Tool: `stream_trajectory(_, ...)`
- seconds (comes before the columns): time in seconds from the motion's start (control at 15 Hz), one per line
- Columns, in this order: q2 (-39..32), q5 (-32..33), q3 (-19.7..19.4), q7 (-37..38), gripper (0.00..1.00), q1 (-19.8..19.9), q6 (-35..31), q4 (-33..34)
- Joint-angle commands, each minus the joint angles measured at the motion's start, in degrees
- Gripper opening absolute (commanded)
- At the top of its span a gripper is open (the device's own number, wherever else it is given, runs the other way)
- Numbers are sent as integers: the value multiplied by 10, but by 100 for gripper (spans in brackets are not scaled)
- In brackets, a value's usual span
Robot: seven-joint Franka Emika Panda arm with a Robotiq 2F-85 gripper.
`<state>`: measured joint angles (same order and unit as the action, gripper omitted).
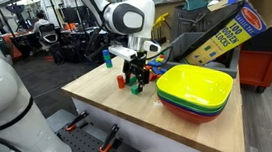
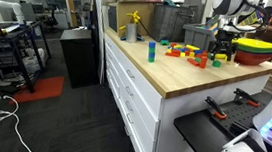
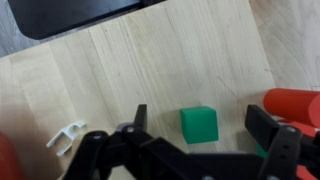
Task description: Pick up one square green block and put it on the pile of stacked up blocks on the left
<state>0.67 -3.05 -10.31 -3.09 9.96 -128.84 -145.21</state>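
1. Wrist view: the square green block (image 3: 198,124) sits flat on the pale wooden table (image 3: 150,60). It lies between the two dark fingers of the gripper (image 3: 199,118), with bare wood showing on either side of it.
2. The gripper's jaws stand wide apart and hold nothing. Neither finger touches the cube.
3. A red block (image 3: 293,106) lies just beside one finger, and a small white piece (image 3: 65,133) lies on the wood beyond the other finger. Both are apart from the green cube.
4. In an exterior view the pile of stacked up blocks (image 2: 150,50) stands upright as a slim tower near the table's left edge. It is well apart from the loose blocks (image 2: 191,54) where the arm is working. The stacked bowls (image 2: 254,47) sit on the far side of that jumble.
5. The cube looks like painted wood, so it is probably light, rigid and not fragile. Its smooth faces may slip a little under a weak pinch.
6. The best hold appears to be across two opposite side faces, centred, with the fingers square to them. A grip on the upper half would leave the base free to land on the tower.
7. The red block crowds one finger and could be dragged along as the jaws close. The tower is only one block wide, so an off-centre placement or a nudge would likely topple it.
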Motion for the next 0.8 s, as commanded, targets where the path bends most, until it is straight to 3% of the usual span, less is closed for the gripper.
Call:
stream_trajectory(0.0,-10,5,4,-6,100,-2,-21,1)
stream_trajectory(0.27,-25,7,9,-4,100,-4,-37,7)
stream_trajectory(0.33,-29,9,9,-4,81,-4,-42,8)
stream_trajectory(0.73,-37,22,5,3,36,-1,-45,12)
